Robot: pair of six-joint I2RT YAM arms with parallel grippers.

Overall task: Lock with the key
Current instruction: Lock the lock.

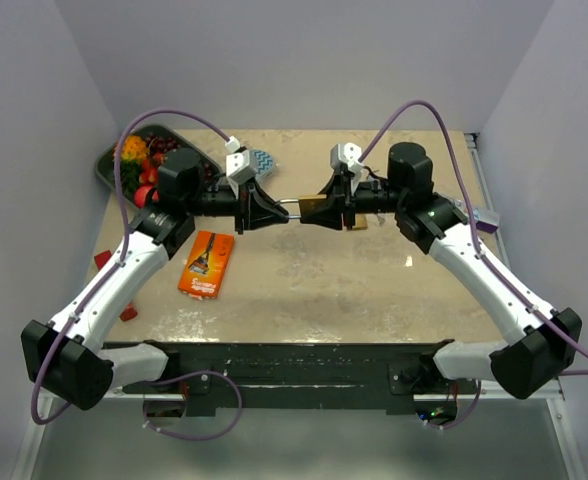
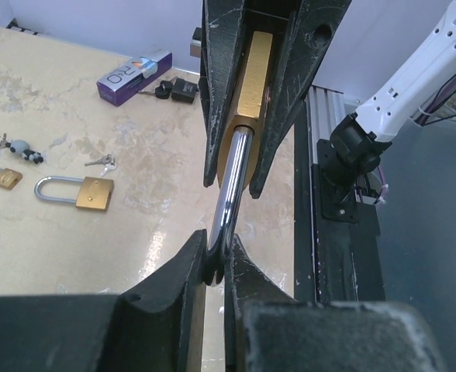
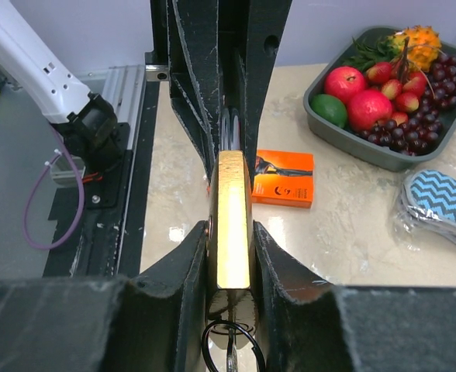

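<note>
Two grippers share one padlock (image 3: 230, 194) in mid-air over the table (image 1: 374, 290): left gripper (image 2: 216, 263) pinched nearly closed on its steel shackle (image 2: 229, 194), right gripper (image 3: 229, 232) clamped on the brass body. Best push straight along the shackle, body steady, key ring (image 3: 228, 345) hanging free.

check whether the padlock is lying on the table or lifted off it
Lifted off: the padlock is held in the air, right gripper clamped on its brass body, left gripper pinching its shackle, table visible below.
</note>
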